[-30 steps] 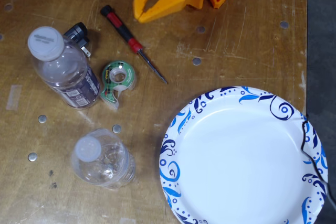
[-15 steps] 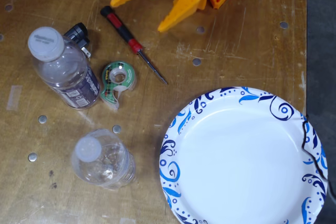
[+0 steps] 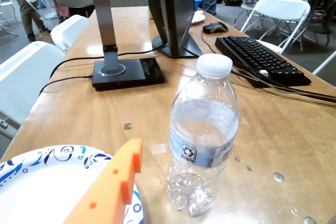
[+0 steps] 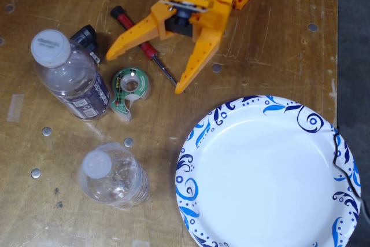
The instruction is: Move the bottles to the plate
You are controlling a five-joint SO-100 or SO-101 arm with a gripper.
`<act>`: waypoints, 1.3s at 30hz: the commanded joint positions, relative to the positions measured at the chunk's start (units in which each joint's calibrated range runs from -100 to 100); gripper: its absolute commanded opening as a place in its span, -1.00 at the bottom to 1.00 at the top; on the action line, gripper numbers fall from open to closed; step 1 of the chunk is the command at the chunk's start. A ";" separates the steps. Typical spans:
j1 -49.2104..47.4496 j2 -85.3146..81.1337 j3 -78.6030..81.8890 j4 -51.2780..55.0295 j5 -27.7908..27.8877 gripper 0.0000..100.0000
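Two bottles [image 4: 72, 76] [image 4: 113, 176] left of hand [image 4: 143, 72] | fingers spread, empty | plate [image 4: 199, 143] right

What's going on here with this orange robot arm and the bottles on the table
An orange robot arm's gripper hangs open over the wooden table, holding nothing. Both bottles stand upright on the table, off the plate, which is empty. In the fixed view, the small crinkled bottle stands left of the plate, and the larger dark-labelled bottle is further up, beside a green tape dispenser. A red-handled screwdriver lies under the gripper. No bottle has been moved yet.
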 commanded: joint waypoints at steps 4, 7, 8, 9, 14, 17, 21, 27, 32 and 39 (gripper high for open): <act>1.67 14.71 -12.33 -10.37 0.16 -0.14; 1.89 21.87 -17.65 -13.94 0.22 -0.14; 1.89 24.23 -19.54 -14.72 0.22 -0.14; 1.89 26.34 -21.34 -15.25 0.22 -0.13; 1.89 34.77 -28.91 -16.29 0.16 -0.11; 1.56 37.56 -31.79 -16.29 0.16 -0.11; 1.35 40.17 -35.12 -16.20 0.16 -0.11; 1.56 43.37 -38.91 -16.20 0.16 -0.11; 1.67 46.83 -42.42 -16.20 0.16 -0.11; 1.67 51.64 -47.74 -16.20 0.16 -0.12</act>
